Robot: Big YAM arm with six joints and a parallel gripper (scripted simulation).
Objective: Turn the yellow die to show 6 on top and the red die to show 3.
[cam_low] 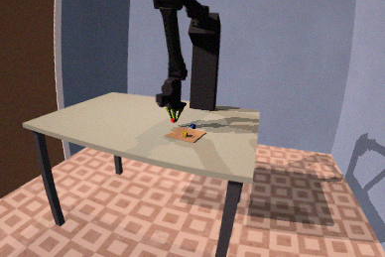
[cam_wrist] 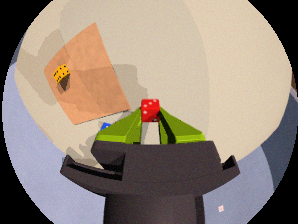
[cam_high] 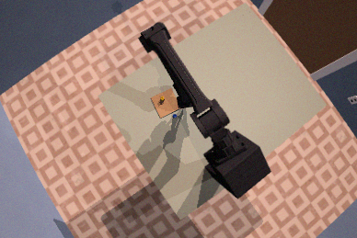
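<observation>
My gripper (cam_wrist: 150,111) with green fingers is shut on the red die (cam_wrist: 150,108); in the exterior view the gripper (cam_low: 173,116) holds the red die (cam_low: 173,120) just above the table, to the left of the mat. The orange-brown mat (cam_wrist: 88,75) lies flat on the table, and it also shows in the top and exterior views (cam_high: 166,103) (cam_low: 186,135). The yellow die (cam_wrist: 61,72) (cam_low: 184,134) (cam_high: 162,100) sits on the mat. The blue die (cam_low: 192,126) (cam_high: 175,117) lies on the table just off the mat's edge; in the wrist view it (cam_wrist: 104,125) is mostly hidden behind a finger.
The arm's black base (cam_high: 236,163) stands on the table near one edge. The table edge (cam_low: 149,158) is some way in front of the mat.
</observation>
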